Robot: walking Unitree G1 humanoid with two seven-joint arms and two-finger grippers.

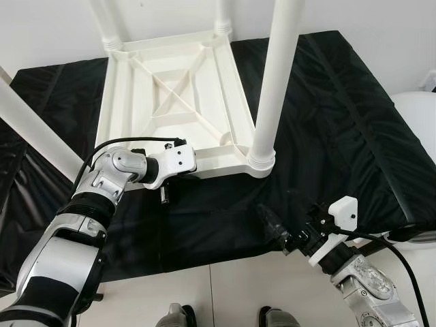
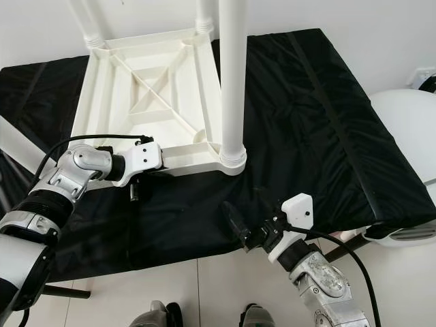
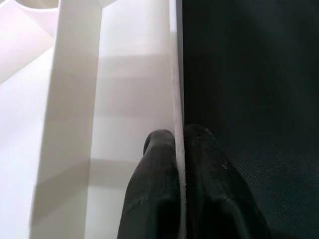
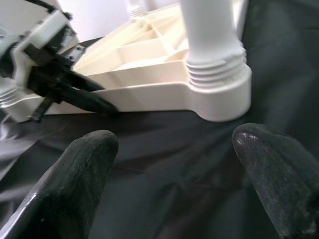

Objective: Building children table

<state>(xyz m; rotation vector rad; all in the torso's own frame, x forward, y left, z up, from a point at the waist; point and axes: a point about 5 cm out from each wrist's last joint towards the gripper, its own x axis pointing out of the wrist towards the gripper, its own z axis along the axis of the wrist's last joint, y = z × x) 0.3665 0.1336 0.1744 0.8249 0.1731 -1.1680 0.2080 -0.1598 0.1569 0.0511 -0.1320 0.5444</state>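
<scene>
Your left gripper [image 3: 179, 149] pinches the near rim of the upturned white children's table [image 1: 174, 95], one black finger [image 3: 154, 189] inside the rim and the other outside against the black sheet [image 1: 340, 122], near the middle of the table's near edge. The tabletop lies face down on the sheet, ribs up, taking the left and middle of the covered surface; a fitted leg [image 1: 272, 82] stands upright in its near right corner socket, and two more rise from the far corners. The fourth fitted leg stands in the table's near left corner; its lower end is hidden behind your left arm. Between the table's near edge and the sheet's near edge runs a bare strip of black fabric. Your right gripper [image 4: 179, 164] hovers there with fingers spread wide and holding nothing, near and to the right of the fitted leg, just above the sheet's near edge. Right of the table the sheet is open up to its right edge, beyond which sits a white rounded object [image 2: 402, 129].
</scene>
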